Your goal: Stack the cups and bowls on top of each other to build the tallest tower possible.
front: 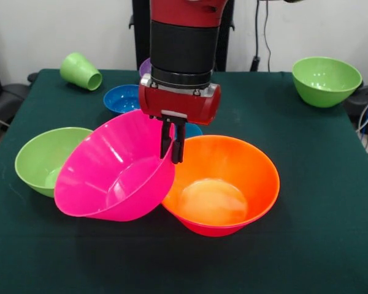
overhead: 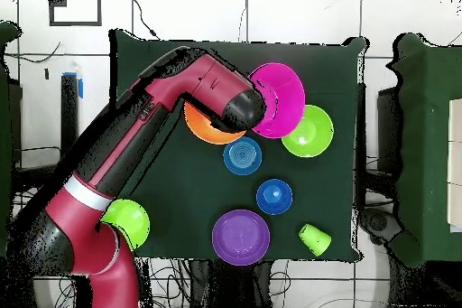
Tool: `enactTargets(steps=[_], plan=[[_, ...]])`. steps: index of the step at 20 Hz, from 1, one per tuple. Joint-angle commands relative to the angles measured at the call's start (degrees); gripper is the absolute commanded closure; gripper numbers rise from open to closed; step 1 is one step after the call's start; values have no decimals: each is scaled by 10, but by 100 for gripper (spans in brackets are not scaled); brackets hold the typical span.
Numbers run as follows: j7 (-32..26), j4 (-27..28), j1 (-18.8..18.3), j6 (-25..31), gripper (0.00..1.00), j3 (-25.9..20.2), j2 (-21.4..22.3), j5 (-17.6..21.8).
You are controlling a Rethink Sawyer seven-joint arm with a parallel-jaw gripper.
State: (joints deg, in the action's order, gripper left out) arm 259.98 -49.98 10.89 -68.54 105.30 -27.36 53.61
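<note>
My gripper (front: 173, 144) is shut on the right rim of a big pink bowl (front: 113, 174). The bowl hangs tilted with its opening facing up and left, its lower edge against the big orange bowl (front: 224, 184). In the overhead view the pink bowl (overhead: 278, 98) sticks out from under my wrist and the orange bowl (overhead: 203, 128) is half hidden by the arm. A green bowl (front: 46, 159) sits just left of the pink one. The light-green cup (front: 81, 71) lies on its side at the back left. The orange tumbler is not in view, and the orange bowl sits nested in a second pink bowl.
A second green bowl (front: 325, 79) stands at the back right corner. Two small blue bowls (front: 122, 98) (front: 193, 130) and a purple bowl (front: 145, 66) sit behind my gripper, partly hidden by the arm. The dark green table cloth (front: 319, 233) covers the table.
</note>
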Motion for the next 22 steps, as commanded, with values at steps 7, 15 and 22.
enactTargets(steps=[7,15,22], plan=[[-123,4,8,85,100,-122,-15,-11],[74,-32,61,27,100,-86,-11,82],[136,-112,74,-45,100,-18,-60,23]])
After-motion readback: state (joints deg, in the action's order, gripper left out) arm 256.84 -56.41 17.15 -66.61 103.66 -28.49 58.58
